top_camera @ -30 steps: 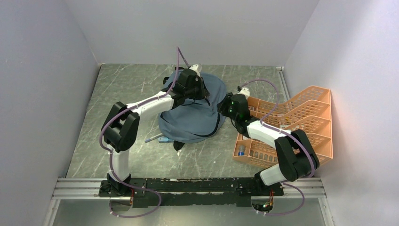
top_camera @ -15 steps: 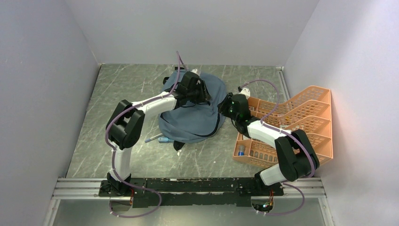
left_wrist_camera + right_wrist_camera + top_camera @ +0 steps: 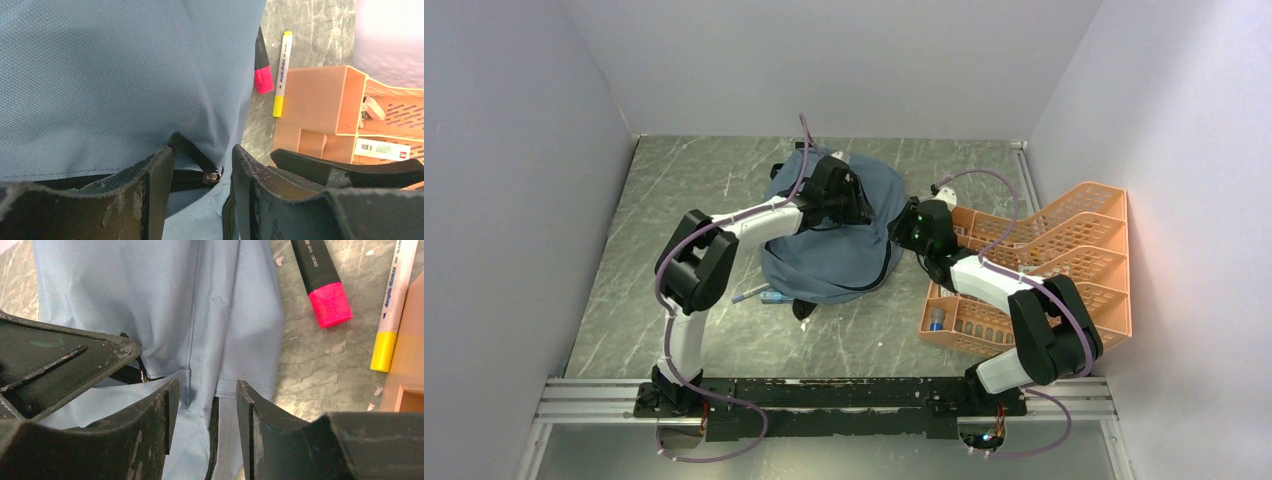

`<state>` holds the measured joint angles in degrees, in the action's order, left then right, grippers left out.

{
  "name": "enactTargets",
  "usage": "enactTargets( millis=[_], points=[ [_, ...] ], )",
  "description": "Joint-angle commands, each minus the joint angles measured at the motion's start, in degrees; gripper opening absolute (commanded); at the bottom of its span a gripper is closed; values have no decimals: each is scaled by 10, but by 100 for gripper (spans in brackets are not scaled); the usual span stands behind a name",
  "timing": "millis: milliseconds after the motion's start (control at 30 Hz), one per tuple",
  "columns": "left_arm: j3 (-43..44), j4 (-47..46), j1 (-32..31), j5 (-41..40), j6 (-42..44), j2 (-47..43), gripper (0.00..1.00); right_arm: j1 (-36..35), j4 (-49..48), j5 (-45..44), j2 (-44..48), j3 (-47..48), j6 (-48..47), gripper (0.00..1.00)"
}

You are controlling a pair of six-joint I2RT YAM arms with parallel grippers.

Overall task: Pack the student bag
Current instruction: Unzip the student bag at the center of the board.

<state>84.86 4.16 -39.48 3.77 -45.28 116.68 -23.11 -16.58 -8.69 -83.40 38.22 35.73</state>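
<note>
Top external view: the student bag (image 3: 839,255) lies in the middle of the desk (image 3: 684,190), just beside the orange tray (image 3: 1074,250). The left jaws stand spread at the bag's far part, with the metal zip pull (image 3: 212,176) in the gap between them. The right jaws are also spread, over the fabric at the bag's right edge, near a pink highlighter (image 3: 322,287) and a yellow marker (image 3: 391,310).

In the top view, the far part of the student bag (image 3: 844,260) is covered by the left arm (image 3: 754,222). The small items (image 3: 772,297) beside the bag include a pink-capped marker and a yellow-capped marker. In the left wrist view, the pink-capped marker (image 3: 261,75) is partly hidden behind the bag. In the right wrist view, the yellow-capped marker (image 3: 395,305) is cut off by the top edge.
</note>
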Motion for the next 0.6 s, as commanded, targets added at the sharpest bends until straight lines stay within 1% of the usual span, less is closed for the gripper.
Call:
enactTargets(
  millis=[0, 167, 200, 333, 500, 567],
  points=[
    [17, -21, -3, -2, -10, 21, 50, 5, 1, -1, 8, 3, -1, 49],
    [24, -33, -3, 6, -13, 33, 40, 8, 2, 0, 10, 2, -4, 49],
    [26, -36, -3, 7, -13, 35, 36, 8, 2, -1, 10, 2, -5, 50],
    [27, -37, -3, 10, -12, 37, 24, 10, 2, 1, 11, 1, -5, 50],
    [22, -37, -2, 7, -6, 30, 10, 11, 4, 2, 10, 2, -8, 50],
    [17, -51, -2, 5, -1, 23, 5, 11, 5, 1, 10, 2, -8, 49]
  ],
)
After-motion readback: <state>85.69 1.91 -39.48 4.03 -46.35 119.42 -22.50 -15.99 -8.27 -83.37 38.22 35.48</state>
